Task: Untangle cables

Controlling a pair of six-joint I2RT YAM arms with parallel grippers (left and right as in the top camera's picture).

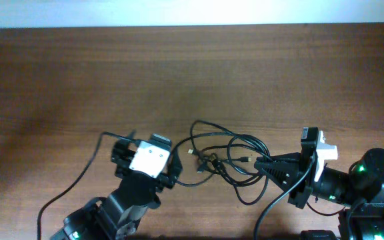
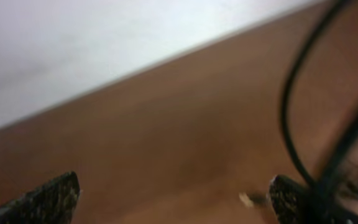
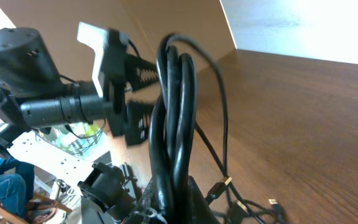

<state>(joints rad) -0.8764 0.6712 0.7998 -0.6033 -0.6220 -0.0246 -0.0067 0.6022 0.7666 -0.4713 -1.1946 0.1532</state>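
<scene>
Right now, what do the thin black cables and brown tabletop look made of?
The thin black cables: likely rubber or plastic jacket, slight sheen, bending in loose loops; small plug tips look metallic. The brown tabletop: wood or wood-look laminate, matte, visible grain.

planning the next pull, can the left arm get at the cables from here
Probably yes: the left gripper is open and the cables run right beside it, nothing in between.

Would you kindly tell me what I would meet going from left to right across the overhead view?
Thick black arm cable → left gripper → tangled cables → right gripper → right arm's black housing with a green light.
</scene>
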